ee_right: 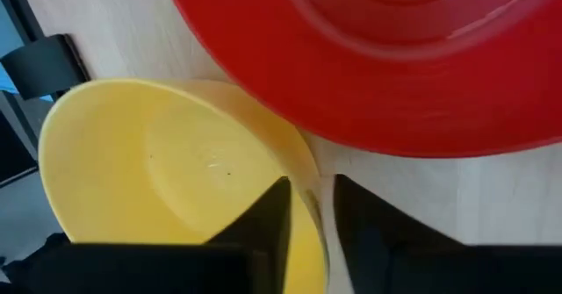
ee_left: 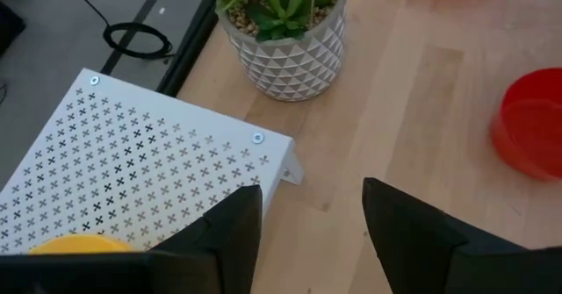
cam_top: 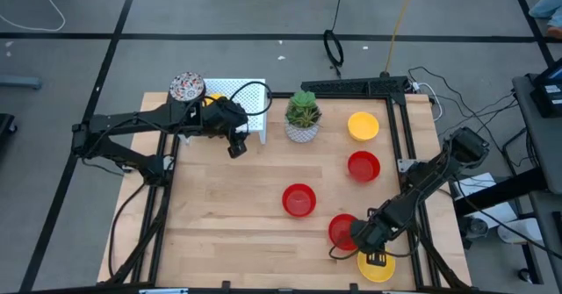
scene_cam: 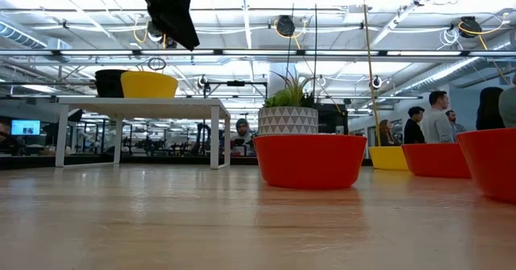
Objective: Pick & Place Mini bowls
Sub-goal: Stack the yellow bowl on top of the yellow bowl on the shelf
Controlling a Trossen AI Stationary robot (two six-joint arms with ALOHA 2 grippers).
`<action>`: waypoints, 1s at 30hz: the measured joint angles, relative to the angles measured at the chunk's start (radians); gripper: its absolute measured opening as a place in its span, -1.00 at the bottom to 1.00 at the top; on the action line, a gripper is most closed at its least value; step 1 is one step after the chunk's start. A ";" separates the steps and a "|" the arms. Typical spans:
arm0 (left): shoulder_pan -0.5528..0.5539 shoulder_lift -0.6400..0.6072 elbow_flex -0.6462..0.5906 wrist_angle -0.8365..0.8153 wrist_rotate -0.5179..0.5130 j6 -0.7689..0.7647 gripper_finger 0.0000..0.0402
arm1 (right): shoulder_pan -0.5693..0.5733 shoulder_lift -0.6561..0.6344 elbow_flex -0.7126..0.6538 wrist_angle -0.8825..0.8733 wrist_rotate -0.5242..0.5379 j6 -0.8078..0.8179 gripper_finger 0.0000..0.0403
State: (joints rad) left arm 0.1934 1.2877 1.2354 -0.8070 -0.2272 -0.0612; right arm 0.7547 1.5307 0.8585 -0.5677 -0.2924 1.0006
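Note:
My right gripper is at the table's near edge, at a yellow mini bowl that lies beside a red one. Two more red bowls and a yellow one sit upright on the wood. A patterned bowl and a yellow bowl stand on a white perforated shelf. My left gripper hangs open and holds nothing, above the table beside the shelf's corner. My right gripper is closing on the yellow mini bowl's rim, on the side nearest the red bowl. One finger is inside the bowl and the other outside, with the wall between them, not yet pinched. Whether the bowl is lifted off the table, I cannot tell.
A white pot with a green plant stands right of the shelf, close to my left gripper. A black frame runs along the table's far right and right side. Bare wood lies at the table's centre left. People stand in the room behind.

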 joint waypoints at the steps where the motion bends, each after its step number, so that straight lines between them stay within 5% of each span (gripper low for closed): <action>1: -0.001 0.000 0.000 0.000 0.000 0.000 0.01 | 0.000 0.000 0.000 0.000 -0.001 0.004 -0.72; 4: -0.009 0.000 0.000 0.000 0.000 0.000 0.01 | 0.000 0.000 0.000 -0.001 -0.054 0.003 -0.95; 10: -0.033 0.000 0.000 -0.002 0.002 0.014 0.01 | 0.006 -0.020 0.000 -0.070 -0.208 0.052 -0.99; 14: -0.048 0.000 0.000 -0.002 0.002 0.014 0.01 | 0.020 -0.106 -0.001 -0.129 -0.217 0.113 -0.99; 17: -0.059 0.000 0.000 -0.003 0.002 0.014 0.01 | 0.020 -0.215 -0.001 -0.103 -0.132 0.163 -0.99; 23: -0.075 0.000 0.000 -0.003 0.002 0.014 0.01 | -0.046 -0.413 -0.001 -0.094 0.277 0.111 -1.00; 30: -0.078 0.000 0.000 -0.003 0.001 0.014 0.01 | -0.324 -0.417 -0.001 -0.085 0.344 -0.169 -1.00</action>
State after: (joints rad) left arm 0.1154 1.2881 1.2354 -0.8101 -0.2264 -0.0475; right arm 0.4304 1.1136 0.8577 -0.6527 0.0520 0.8316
